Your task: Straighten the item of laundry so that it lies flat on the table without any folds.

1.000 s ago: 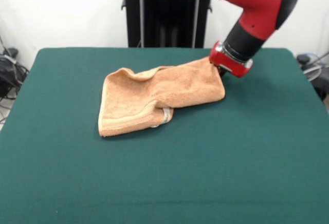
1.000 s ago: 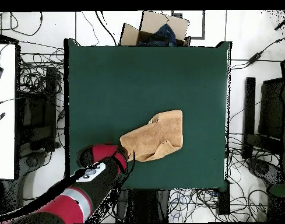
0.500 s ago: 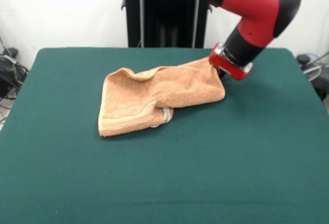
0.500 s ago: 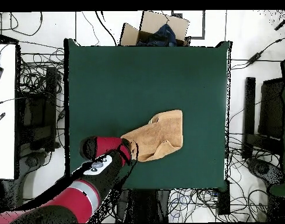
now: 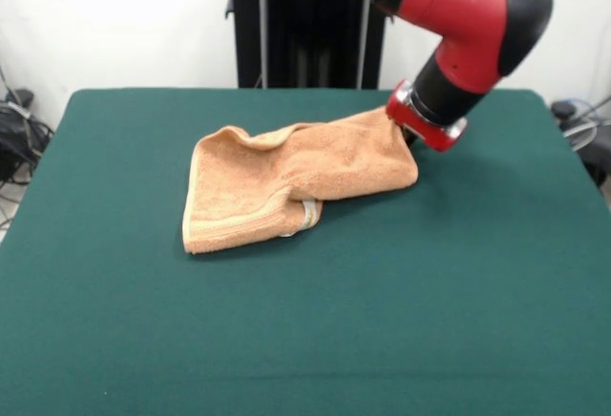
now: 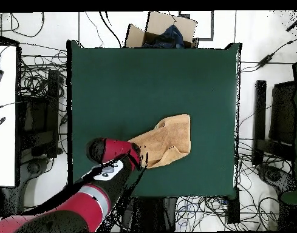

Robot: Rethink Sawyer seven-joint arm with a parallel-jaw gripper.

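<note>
You have the towel lying on the green table, a little toward the far side and roughly centred left to right in the front view — it is not flat. Its left part is doubled over, with a hemmed border running along the near-left edge and a small white tag showing at the near edge where the fold ends. From there the cloth stretches right and away, rising slightly to a pinched corner at the far right. Your end effector sits right at that raised corner, touching the cloth; the red wrist collar and black forearm of the arm hide the fingertips, so you cannot tell from either view whether they are closed on the towel or merely against it. In the overhead view the same towel lies in the lower middle of the table, with the arm reaching in from the bottom left and its tip meeting the towel's lower-left corner. Beyond the table's top edge in that view stands an open cardboard box — cables trail over the floor on both sides.
</note>
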